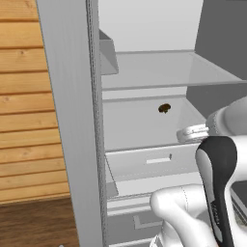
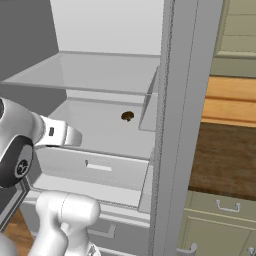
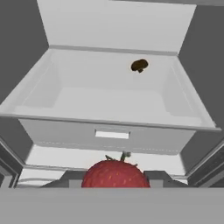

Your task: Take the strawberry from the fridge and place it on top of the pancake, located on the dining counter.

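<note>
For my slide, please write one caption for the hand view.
Gripper holding the strawberry before the open fridge, a small dark brown lump on its shelf.

A small dark brown lump (image 3: 139, 65) lies on the fridge's (image 1: 72, 120) pale shelf (image 3: 109, 98).

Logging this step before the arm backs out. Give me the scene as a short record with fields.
strawberry: red, between the tool's fingertips in the hand view, in front of the fridge drawer
tool: shut on the strawberry
fridge: open, pale shelves showing
brown lump: alone on the middle shelf, toward the back
drawer: below that shelf
task step: strawberry held, not yet carried away from the fridge
</note>
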